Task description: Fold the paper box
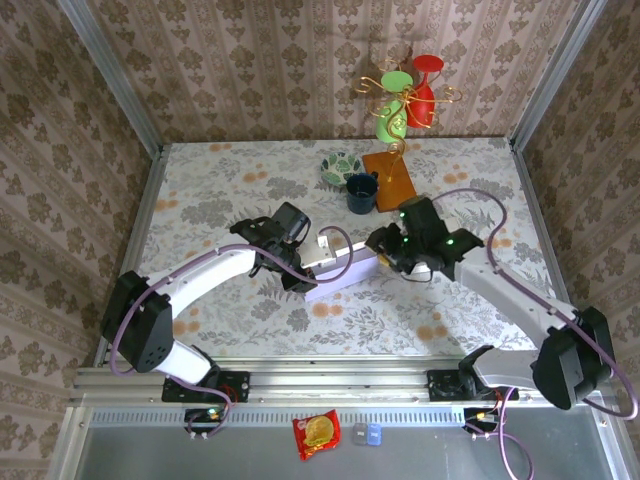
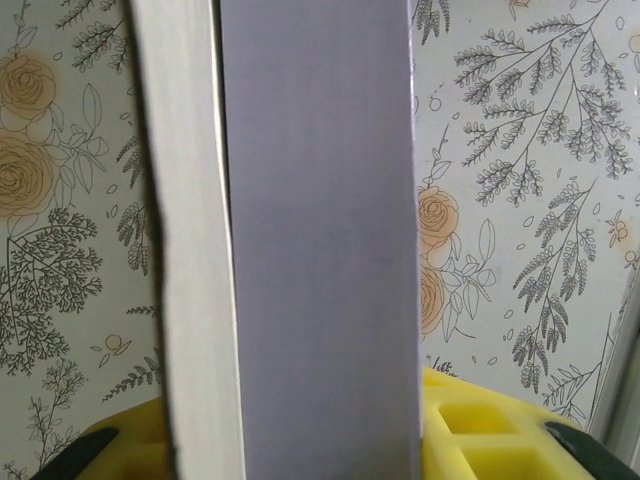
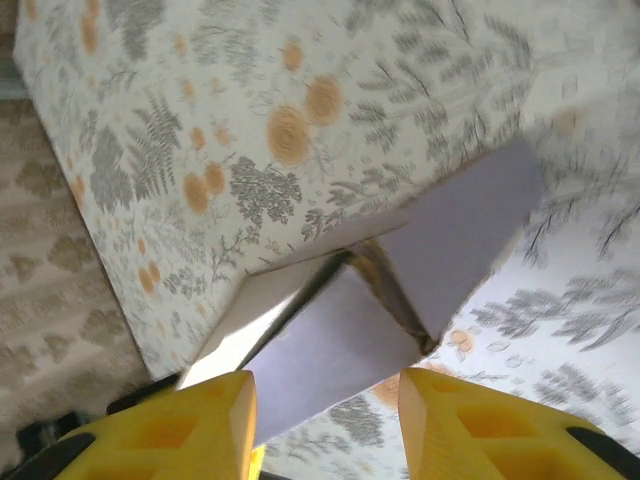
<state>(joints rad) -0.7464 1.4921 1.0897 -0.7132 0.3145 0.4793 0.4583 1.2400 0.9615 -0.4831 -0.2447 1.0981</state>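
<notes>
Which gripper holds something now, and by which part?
The left gripper appears to clamp the paper box by its left end, panel between the jaws. The right gripper straddles the right end flap, jaws open with a gap.

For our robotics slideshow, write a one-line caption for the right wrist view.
Two yellow fingers straddle one end of a lilac paper box over the floral table.

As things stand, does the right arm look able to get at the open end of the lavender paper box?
Probably yes. The right hand brackets the open end of the lavender paper box, its yellow fingers on either side, with nothing between them and the flaps.
</notes>
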